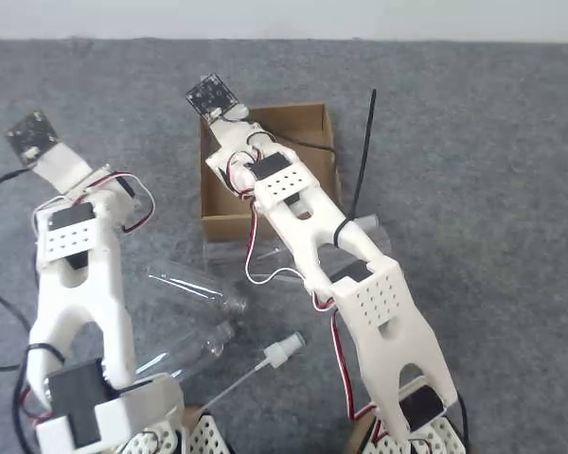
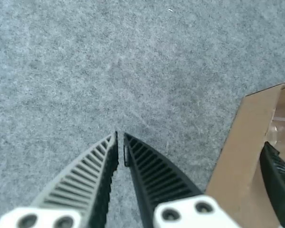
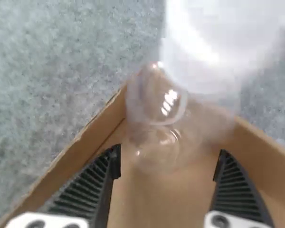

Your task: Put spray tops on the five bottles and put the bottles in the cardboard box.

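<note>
- The brown cardboard box (image 1: 229, 227), open at the top, sits on the grey carpeted tabletop (image 1: 473, 189), in the middle of its width and towards the far edge.
- The right arm stretches from the near edge out over the box. The right gripper (image 3: 169, 152) hangs inside the box with its two black ribbed fingers (image 3: 100, 183) spread wide and released, holding nothing.
- A clear plastic bottle (image 3: 156, 126) is in the box just beyond those fingers, leaning against a brown wall. It is too blurred to tell whether it carries a top.
- The left gripper (image 2: 120, 135) hovers over bare carpet just beside the box's outer wall, on the side nearer the left edge. Its fingers are clenched almost tip to tip, with nothing between them.
- A second clear bottle (image 1: 185, 284) lies on its side between the two arms, nearer the near edge than the box.
- A third clear bottle (image 1: 187, 352) lies just beside it, closer still to the near edge.
- A fourth clear bottle (image 1: 374, 230) lies partly under the right arm, near the box's near right corner.
- A white spray top (image 1: 286, 349) with a thin dip tube lies loose on the carpet between the arms, close to the near edge and apart from the bottles.
</note>
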You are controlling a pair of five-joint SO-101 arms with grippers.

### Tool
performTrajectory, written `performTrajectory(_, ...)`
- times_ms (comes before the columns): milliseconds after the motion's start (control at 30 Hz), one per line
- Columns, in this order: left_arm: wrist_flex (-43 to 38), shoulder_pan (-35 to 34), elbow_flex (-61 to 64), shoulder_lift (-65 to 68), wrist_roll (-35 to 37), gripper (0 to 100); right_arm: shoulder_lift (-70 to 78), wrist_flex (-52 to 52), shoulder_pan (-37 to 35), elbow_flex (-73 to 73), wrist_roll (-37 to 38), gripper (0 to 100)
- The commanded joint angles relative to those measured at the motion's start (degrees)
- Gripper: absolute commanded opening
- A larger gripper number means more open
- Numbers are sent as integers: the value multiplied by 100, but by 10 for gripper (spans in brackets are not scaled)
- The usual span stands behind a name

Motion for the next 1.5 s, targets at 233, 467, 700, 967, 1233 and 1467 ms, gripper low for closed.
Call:
performTrajectory(233, -141, 9, -400, -360, 0, 13, -1051, 901, 84, -237, 26, 258)
performTrajectory(467, -387, 9, -356, -360, 35, 13, -1411, 1851, 110, -237, 26, 257)
performTrajectory(700, -387, 18, -356, -360, 35, 13, -1956, 2668, 119, -237, 53, 256)
performTrajectory(967, -404, 97, -286, -334, 9, 13, -2809, 3644, 154, -237, 70, 256)
performTrajectory(1233, -404, 88, -286, -343, 9, 13, -3380, 4356, 330, -237, 70, 256)
performTrajectory(1467, -413, 79, -286, -343, 9, 13, -3758, 5270, 338, -237, 70, 256)
